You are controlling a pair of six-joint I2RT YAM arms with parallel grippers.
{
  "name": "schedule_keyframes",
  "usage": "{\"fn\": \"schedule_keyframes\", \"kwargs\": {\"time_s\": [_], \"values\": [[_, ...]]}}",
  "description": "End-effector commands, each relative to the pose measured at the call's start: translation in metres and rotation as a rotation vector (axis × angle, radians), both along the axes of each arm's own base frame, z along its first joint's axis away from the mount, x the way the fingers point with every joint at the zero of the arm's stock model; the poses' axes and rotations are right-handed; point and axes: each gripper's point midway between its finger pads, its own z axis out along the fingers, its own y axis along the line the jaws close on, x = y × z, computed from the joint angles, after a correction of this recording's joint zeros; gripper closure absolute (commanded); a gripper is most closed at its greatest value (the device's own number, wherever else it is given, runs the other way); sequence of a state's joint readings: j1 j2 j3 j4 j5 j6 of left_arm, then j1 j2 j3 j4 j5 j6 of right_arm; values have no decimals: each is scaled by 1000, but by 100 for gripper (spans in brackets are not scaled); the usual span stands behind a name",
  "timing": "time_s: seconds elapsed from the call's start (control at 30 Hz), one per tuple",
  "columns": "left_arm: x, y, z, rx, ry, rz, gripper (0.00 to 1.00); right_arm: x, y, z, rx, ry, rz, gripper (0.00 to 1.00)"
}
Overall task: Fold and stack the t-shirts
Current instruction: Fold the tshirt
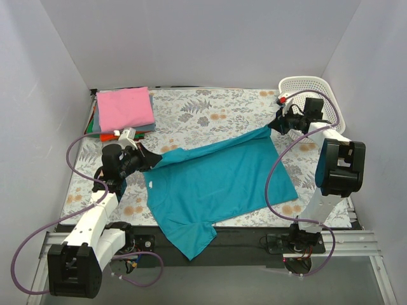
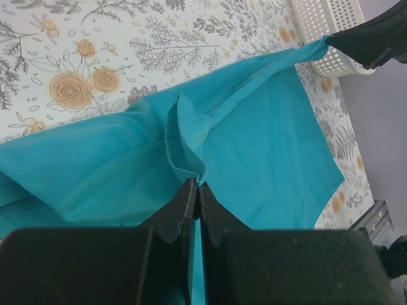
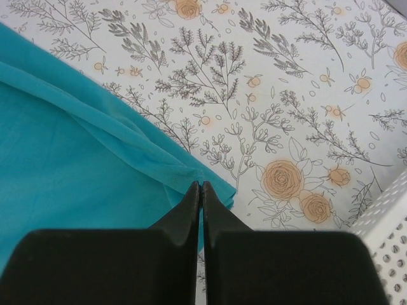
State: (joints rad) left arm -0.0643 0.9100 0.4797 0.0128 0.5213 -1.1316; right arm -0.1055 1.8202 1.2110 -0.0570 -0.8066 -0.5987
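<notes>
A teal-blue t-shirt (image 1: 219, 181) lies spread across the floral table cloth, its far edge pulled taut between both grippers. My left gripper (image 1: 151, 160) is shut on the shirt's left shoulder, where the cloth bunches into a peak (image 2: 189, 143) just past the fingertips (image 2: 196, 184). My right gripper (image 1: 272, 127) is shut on the shirt's far right corner (image 3: 206, 176), lifted slightly above the table. A sleeve (image 1: 191, 238) hangs over the table's near edge. A pink folded t-shirt (image 1: 125, 107) tops a stack at the back left, with orange-red and green edges (image 1: 95, 127) showing under it.
A white plastic mesh basket (image 1: 310, 95) stands at the back right, close behind my right gripper, and its corner shows in the right wrist view (image 3: 388, 235). White walls enclose the table on three sides. The floral table cloth (image 1: 210, 108) covers the surface.
</notes>
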Motion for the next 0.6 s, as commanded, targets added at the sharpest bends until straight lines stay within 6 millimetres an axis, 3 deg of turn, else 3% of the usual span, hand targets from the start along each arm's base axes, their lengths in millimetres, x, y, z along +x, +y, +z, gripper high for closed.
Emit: {"fn": "schedule_keyframes", "kwargs": {"time_s": [0.0,0.17,0.43,0.5,0.57], "values": [[-5,-6,7,-55,59,-20,100,-7,-2,11,-21,-42,16,99],[-8,-11,1,-86,130,-32,100,-15,-6,2,-51,-26,20,99],[-30,-24,-33,-170,395,-71,100,-27,-21,-9,-119,-17,10,97],[-39,-28,-40,-185,449,-83,100,-29,-25,-10,-145,-20,14,88],[-48,-31,-48,-190,499,-101,95,-35,-28,-13,-157,3,16,68]]}}
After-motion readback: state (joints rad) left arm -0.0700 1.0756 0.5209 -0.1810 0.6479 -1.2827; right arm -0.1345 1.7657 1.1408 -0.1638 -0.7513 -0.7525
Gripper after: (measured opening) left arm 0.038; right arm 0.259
